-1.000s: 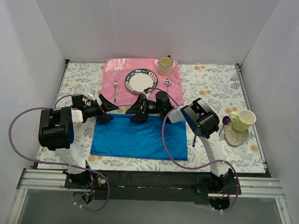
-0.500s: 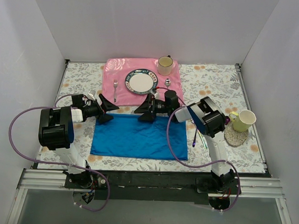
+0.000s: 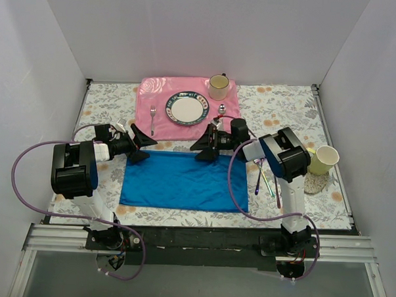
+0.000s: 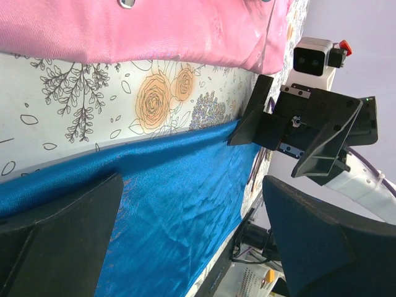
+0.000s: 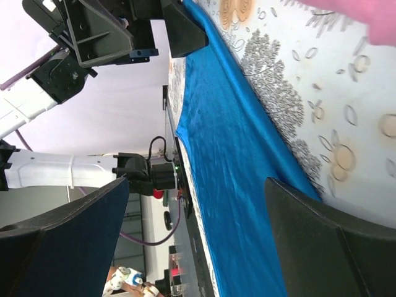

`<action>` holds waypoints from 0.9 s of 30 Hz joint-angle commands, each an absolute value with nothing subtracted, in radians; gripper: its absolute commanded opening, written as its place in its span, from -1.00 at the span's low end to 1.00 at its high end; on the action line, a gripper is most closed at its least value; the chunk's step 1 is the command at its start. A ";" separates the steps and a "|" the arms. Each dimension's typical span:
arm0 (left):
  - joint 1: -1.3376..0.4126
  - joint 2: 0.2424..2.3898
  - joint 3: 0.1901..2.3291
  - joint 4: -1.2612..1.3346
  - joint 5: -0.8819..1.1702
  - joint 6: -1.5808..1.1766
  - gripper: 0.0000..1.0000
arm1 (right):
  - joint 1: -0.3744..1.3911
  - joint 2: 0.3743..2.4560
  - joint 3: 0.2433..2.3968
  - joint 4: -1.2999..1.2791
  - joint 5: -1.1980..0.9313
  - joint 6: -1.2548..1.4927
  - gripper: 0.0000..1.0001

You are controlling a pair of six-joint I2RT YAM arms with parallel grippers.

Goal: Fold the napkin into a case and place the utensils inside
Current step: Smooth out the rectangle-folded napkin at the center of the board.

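While hovering at the far-left corner of the blue napkin [image 3: 183, 182], the left fingers [image 3: 144, 139] are gaping wide, holding nothing. Napkin is lying flat, folded in half, on the flowered counter [image 3: 98, 105]. Right fingers [image 3: 200, 144] are spreading wide, empty, at its far edge. Iridescent utensils [image 3: 266, 183] are lying just beyond its right edge.

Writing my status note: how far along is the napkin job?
First fold done: the napkin lies flat, folded in half. In hand: left gripper and right gripper, both open and empty, at its far edge. Left: folding it further, then loading the utensils lying right of it.
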State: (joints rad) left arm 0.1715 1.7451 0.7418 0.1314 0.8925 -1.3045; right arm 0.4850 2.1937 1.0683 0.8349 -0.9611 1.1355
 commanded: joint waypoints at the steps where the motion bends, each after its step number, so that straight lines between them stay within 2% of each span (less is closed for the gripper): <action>1: 0.187 1.750 0.756 0.103 0.792 -1.256 0.96 | 0.439 2.143 1.045 0.709 -0.997 0.991 0.97; 27: 0.187 1.758 0.782 0.087 0.775 -1.247 0.96 | 0.219 2.034 1.022 0.160 -1.058 0.489 0.97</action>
State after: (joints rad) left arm 0.1745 1.7451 0.7677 0.1089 0.8558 -1.2865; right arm 0.2550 2.0495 1.0187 0.3187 -1.0832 0.6331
